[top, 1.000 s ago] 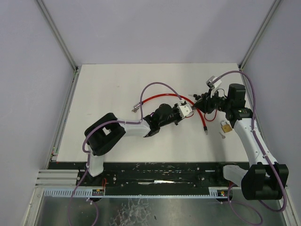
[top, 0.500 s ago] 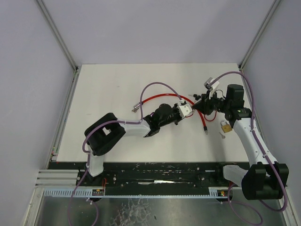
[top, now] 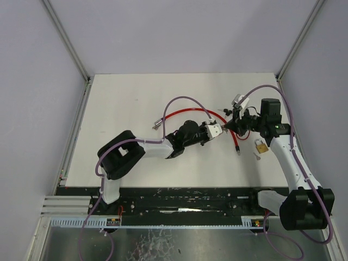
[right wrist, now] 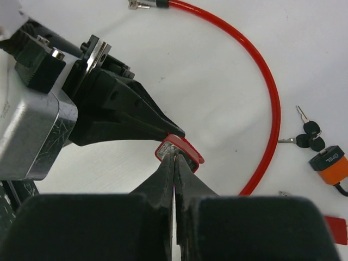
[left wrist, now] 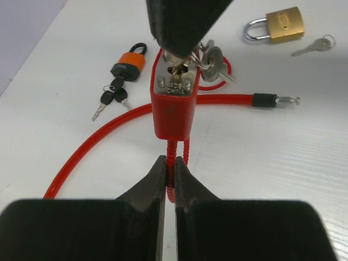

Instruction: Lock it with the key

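Right of centre over the counter (left wrist: 283, 157), the red cable lock (left wrist: 173, 109) sits between both arms. The left pincer (left wrist: 169, 182) is clamped on its cable just below the body, and the right pincer (right wrist: 175, 157) is pinched tight on the key (left wrist: 178, 69) in its keyhole (an orange padlock (left wrist: 129, 64) and a brass padlock (left wrist: 277, 25) lie nearby).

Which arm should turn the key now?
Right. The right gripper is shut on the key at the red lock body's keyhole end, while the left gripper clamps the cable below, bracing it.
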Motion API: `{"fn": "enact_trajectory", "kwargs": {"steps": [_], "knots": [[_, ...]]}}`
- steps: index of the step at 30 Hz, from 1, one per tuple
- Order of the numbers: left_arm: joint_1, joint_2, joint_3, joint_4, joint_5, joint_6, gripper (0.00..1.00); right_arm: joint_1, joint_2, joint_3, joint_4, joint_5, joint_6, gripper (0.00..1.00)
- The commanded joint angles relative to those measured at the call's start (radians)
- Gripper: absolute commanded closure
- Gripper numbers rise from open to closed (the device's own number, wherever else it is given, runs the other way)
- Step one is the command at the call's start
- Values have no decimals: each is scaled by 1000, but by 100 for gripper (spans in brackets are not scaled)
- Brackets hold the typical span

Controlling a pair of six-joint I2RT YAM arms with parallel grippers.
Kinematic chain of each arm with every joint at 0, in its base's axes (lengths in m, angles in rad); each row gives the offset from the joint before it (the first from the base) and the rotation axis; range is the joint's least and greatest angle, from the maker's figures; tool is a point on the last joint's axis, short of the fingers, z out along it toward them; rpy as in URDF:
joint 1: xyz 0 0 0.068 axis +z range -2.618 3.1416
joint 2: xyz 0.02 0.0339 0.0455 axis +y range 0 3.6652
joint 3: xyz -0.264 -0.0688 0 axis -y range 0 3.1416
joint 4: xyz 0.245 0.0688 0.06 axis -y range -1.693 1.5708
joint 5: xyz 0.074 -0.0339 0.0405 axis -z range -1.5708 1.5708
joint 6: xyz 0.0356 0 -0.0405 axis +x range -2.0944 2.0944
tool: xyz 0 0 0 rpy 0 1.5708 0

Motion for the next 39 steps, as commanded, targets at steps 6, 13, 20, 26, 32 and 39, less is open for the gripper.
{"fn": "enact_trajectory", "kwargs": {"steps": [6,13,20,26,32,39], "knots": [[39,-67,-23,-12,259,86,100,13,21,92,-313,-120,-464,100],[59,-64,5,-103,356,100,100,12,46,113,-425,-170,-646,100],[88,-72,12,-137,436,87,100,-5,40,132,-483,-199,-722,100],[98,-66,34,-191,510,93,100,-11,31,125,-581,-208,-878,100],[109,-70,44,-247,576,117,100,-11,50,123,-635,-180,-982,100],[123,-57,83,-351,645,151,100,-12,25,130,-675,-140,-1043,100]]}}
